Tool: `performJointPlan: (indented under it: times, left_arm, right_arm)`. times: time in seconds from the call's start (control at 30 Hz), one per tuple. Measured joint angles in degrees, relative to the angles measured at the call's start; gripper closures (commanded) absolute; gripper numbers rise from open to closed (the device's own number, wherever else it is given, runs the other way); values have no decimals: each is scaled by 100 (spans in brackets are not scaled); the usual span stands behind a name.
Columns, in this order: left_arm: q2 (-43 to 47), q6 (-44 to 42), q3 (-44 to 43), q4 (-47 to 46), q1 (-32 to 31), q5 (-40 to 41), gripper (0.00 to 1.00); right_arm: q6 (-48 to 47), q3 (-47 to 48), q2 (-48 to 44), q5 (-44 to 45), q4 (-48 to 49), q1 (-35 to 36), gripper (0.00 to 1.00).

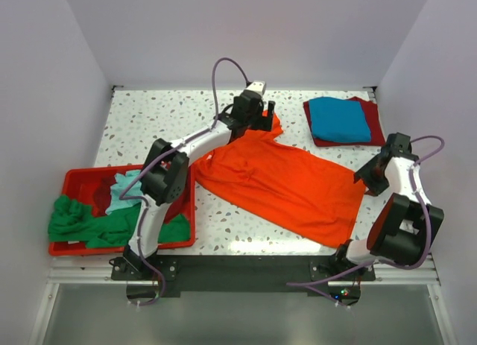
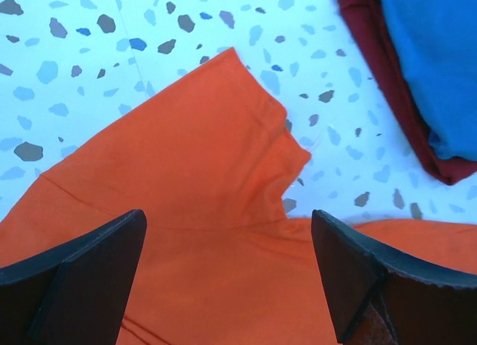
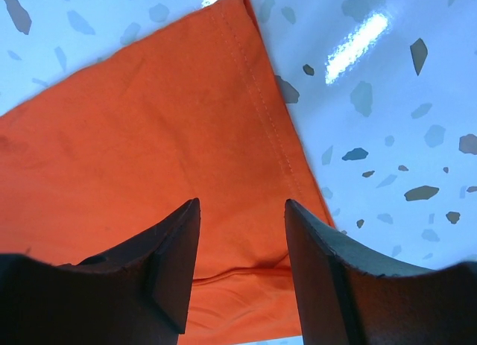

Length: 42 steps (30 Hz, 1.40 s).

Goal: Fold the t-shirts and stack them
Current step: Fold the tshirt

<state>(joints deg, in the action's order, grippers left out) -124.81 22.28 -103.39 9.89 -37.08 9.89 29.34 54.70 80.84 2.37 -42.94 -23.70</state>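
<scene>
With its jaws spread wide and holding nothing, the left end effector (image 2: 227, 218) hangs just above the orange t-shirt (image 1: 279, 185) at the far end, over the shoulder where a short sleeve (image 2: 201, 136) juts onto the speckled bench (image 1: 149, 129). At the near-right end, the right end effector (image 3: 241, 205) stands half-parted over the hem corner (image 3: 223, 62), with cloth lying flat beneath the gap and nothing clamped that the wrist view shows. The shirt lies spread on a slant across the middle of the bench, mostly flat, with light rumpling at the collar end. It looks thin, light and limp, so it will likely sag, drag and crease rather than keep any shape. The stitched hem and the sleeve seam, where the cloth is doubled, seem the surest places to pinch, one corner per arm, so the panel lifts evenly for a fold. At the far right, a folded blue t-shirt (image 1: 339, 118) rests on a folded dark red t-shirt (image 1: 373, 133). This is probably the stack the orange one is meant to join. On the left, a red bin (image 1: 74, 177) holds a crumpled green t-shirt (image 1: 74, 222) spilling over its left rim and a light teal t-shirt (image 1: 127, 192), both unfolded.
</scene>
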Motion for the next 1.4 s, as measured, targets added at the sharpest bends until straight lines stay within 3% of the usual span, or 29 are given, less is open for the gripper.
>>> performJointPlan:
  times: [0.27,0.5,0.97,1.4]
  left_arm:
    - [-238,-243,501,-129,365,380,1]
    - [-238,-236,957,-520,1005,103,1]
    - [-249,-243,1467,-1453,859,-625,0]
    - [-50,-444,2002,-1523,916,-553,0]
  right_arm:
    - [63,-354,-87,-98,160,0,46]
    - [70,-415,-92,68,92,0,45]
    - [-111,-463,881,-404,616,0,45]
    - [-151,-446,1008,-459,313,-4,47]
